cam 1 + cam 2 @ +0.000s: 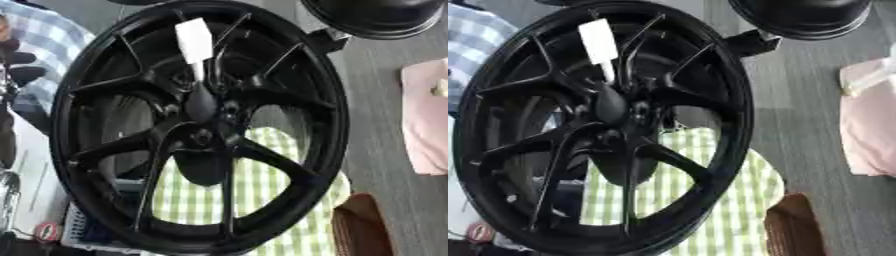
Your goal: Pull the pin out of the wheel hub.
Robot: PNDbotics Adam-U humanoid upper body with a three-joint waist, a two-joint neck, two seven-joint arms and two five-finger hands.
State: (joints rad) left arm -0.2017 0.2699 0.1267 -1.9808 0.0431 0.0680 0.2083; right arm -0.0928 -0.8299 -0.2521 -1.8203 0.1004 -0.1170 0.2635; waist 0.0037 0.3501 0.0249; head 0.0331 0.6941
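Fingers at left edge, state cannot be told, white-topped pin (194,41) in black wheel hub (338,117), above checked cloth (262,192)

A black spoked wheel hub (601,130) is seen filling the left and centre of the frame. A white tag (598,40) is shown at upper left, over green-checked cloth (710,200).

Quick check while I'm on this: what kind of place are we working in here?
Probably an indoor workshop or test bay, not a real garage. A black alloy wheel lies flat with a white tag on it, over a green checked cloth on a grey floor.
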